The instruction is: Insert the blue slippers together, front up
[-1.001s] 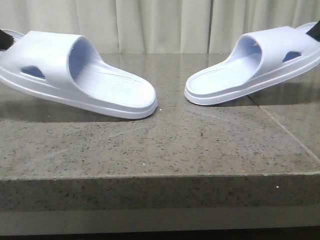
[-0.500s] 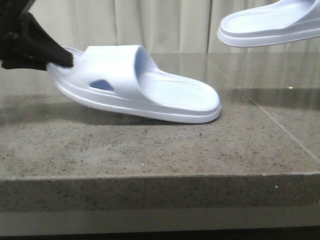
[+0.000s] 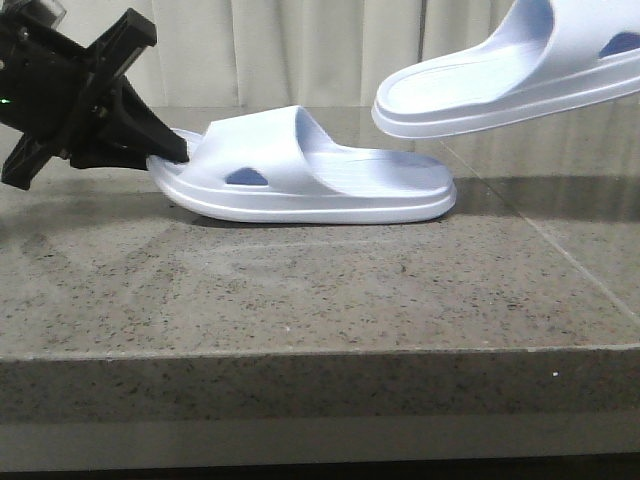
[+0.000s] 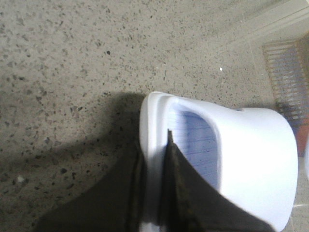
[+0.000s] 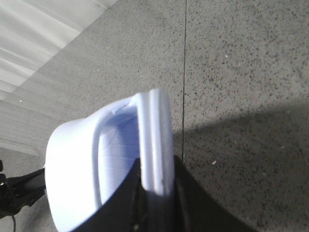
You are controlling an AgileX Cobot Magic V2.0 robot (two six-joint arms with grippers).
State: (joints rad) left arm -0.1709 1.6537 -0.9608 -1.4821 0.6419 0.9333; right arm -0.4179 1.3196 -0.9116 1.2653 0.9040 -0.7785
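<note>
Two pale lavender-blue slippers. The left slipper (image 3: 310,180) lies flat on the stone table, toe pointing right. My left gripper (image 3: 165,150) is shut on its heel rim; in the left wrist view the gripper (image 4: 154,159) pinches the slipper's sole edge (image 4: 251,159). The right slipper (image 3: 500,85) hangs in the air at the upper right, toe down-left, just above the left slipper's toe. My right gripper is out of the front view; in the right wrist view it (image 5: 157,188) is shut on that slipper's heel sole (image 5: 154,140).
The speckled grey stone table (image 3: 300,290) has a seam (image 3: 570,260) running back on the right and a front edge (image 3: 320,350) near the camera. A pale curtain (image 3: 300,50) hangs behind.
The left slipper has slid right and now lies flat on the table. The right slipper has come down and left, tilting toe-down over the left slipper's toe.
</note>
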